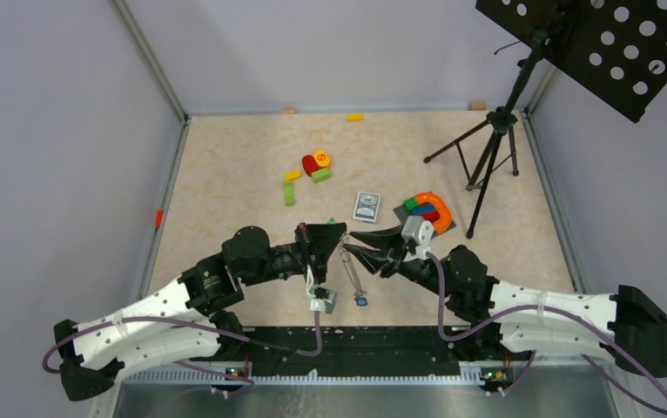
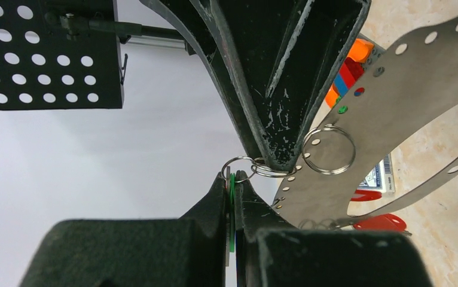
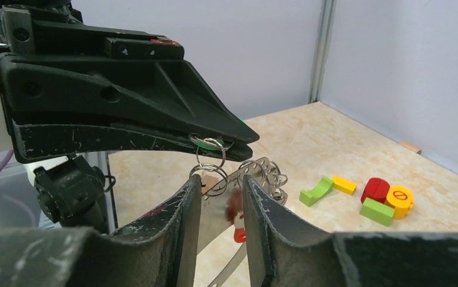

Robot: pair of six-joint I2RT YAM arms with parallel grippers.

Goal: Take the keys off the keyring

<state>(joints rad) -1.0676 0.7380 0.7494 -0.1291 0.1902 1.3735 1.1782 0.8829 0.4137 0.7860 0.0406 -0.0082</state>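
No readable words or numbers anywhere

The yellow round block (image 3: 400, 199) bears a red no-entry-style circle symbol. The playing-card box (image 1: 367, 206) shows a blue patterned print, its lettering too small to read in any view.
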